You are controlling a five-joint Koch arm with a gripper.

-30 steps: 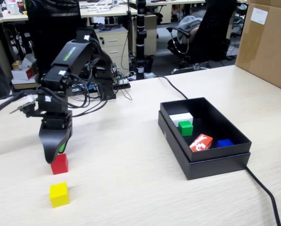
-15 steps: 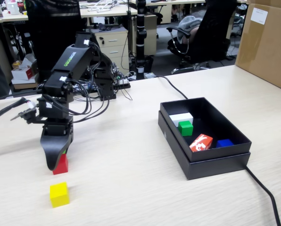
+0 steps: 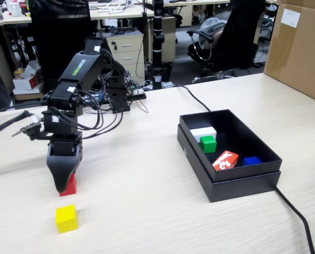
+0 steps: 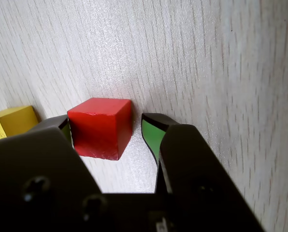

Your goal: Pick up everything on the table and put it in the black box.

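Pale wood-grain surface (image 3: pixel 147 211) is seen carrying the arm at about nine o'clock in the fixed view, with office chairs and desks behind. Its hand (image 4: pixel 105 126) is lowered to the surface with jaws parted around the red cube (image 4: pixel 100 126), one jaw on either side; a gap is seen beside the green-lined jaw, so nothing is gripped. The yellow cube (image 3: pixel 66 218) is found just beside, at six o'clock from the hand. The green cube (image 3: pixel 208 143) is seen inside the black box (image 3: pixel 237 185) at three o'clock, next to a white block (image 3: pixel 202 132) and a red-and-white packet (image 3: pixel 224 160).
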